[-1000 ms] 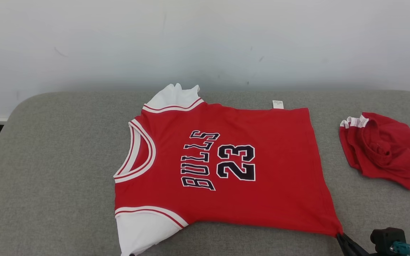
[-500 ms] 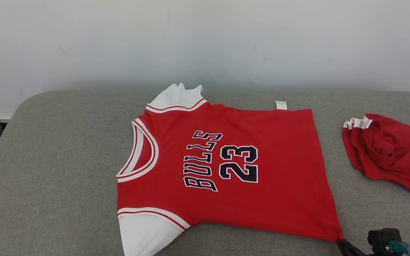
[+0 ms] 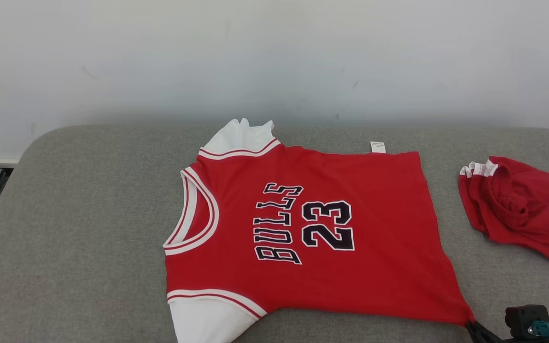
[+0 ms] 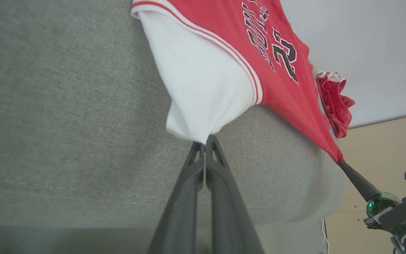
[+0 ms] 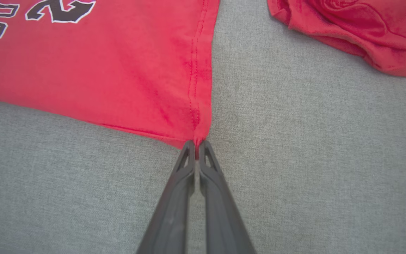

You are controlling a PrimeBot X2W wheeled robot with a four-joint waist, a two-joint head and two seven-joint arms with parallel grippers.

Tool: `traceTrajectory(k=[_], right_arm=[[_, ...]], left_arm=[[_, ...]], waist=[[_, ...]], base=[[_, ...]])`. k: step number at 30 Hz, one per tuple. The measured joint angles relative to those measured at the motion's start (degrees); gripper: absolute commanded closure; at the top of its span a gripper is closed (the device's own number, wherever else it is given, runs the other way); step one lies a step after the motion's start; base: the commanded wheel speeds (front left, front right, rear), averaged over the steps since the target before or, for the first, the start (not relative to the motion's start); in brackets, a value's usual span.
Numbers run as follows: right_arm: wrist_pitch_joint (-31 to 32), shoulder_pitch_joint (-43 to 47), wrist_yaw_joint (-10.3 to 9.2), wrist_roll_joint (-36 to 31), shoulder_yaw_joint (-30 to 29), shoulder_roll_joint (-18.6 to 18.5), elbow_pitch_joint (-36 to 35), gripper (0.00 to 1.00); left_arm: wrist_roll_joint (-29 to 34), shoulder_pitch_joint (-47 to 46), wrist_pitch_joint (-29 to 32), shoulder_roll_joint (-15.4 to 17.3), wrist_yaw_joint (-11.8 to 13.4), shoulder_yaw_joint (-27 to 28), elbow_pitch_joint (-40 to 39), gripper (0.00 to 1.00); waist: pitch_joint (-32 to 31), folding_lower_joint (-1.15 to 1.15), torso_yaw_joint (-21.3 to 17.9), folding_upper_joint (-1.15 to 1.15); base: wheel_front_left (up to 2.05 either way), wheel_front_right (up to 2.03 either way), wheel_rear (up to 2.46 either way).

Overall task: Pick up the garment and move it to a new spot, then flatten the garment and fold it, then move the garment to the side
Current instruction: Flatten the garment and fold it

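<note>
Soft, light red-and-white fabric jersey (image 3: 374, 200) lies flat mid-frame on the grey cushion (image 3: 79, 214). The left gripper (image 4: 204, 145) clamps its white sleeve tip, the right gripper (image 5: 196, 144) its hem corner, lower right; corners should suit such limp cloth.

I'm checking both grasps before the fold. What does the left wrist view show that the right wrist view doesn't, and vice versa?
Left wrist view: the left end effector shut on the white sleeve, and further off the right end effector holding a corner of the red jersey. Right wrist view: a close look at the stitched hem where that end effector pinches the corner. Shared: the jersey, the crumpled red garment and the grey cushion.
</note>
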Motion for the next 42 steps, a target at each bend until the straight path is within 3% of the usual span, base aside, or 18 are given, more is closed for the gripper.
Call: traceTrajectory(k=[12,13,14,15,22,28,42], right_arm=[[1.45,-0.01,-0.19,0.03,1.58,0.30,0.69,1.00],[1.48,-0.01,-0.19,0.02,1.62,0.30,0.83,0.77],[1.47,-0.01,-0.19,-0.03,1.64,0.29,0.91,0.53],[1.46,-0.01,-0.19,-0.03,1.63,0.29,0.93,0.01],[0.76,0.05,-0.19,1.00,0.11,0.47,0.25,0.00],[-2.97,1.27,-0.19,4.04,-3.60,1.14,-4.44,0.00],[-13.10,-1.42,-0.78,0.49,-5.32,3.67,-12.05,0.00]], left_arm=[[1.35,-0.05,1.77,0.08,1.12,-1.58,2.53,1.00],[1.61,-0.06,1.74,0.03,1.34,-1.54,2.57,0.70],[1.91,-0.10,1.71,-0.03,1.60,-1.48,2.64,0.29],[2.27,-0.12,1.70,-0.04,1.60,-1.48,2.67,0.00],[2.56,-0.09,-0.57,-0.25,2.63,0.66,2.36,0.00],[4.25,-0.20,-6.67,0.88,3.57,5.60,-1.89,0.00],[18.30,-3.44,-16.40,2.69,4.89,6.20,-3.76,0.00]], waist=[[-0.46,0.00,0.91,0.00],[-0.47,0.00,0.94,0.00],[-0.48,0.00,0.97,0.00],[-0.50,0.00,0.99,0.00],[-0.58,0.00,0.93,0.00],[-0.63,0.00,0.75,0.00],[-0.77,0.00,-0.64,0.00]], base=[[0.00,0.00,0.00],[0.00,0.00,0.00],[0.00,0.00,0.00],[0.00,0.00,0.00],[0.00,0.00,0.00],[0.00,0.00,0.00],[0.00,0.00,0.00]])
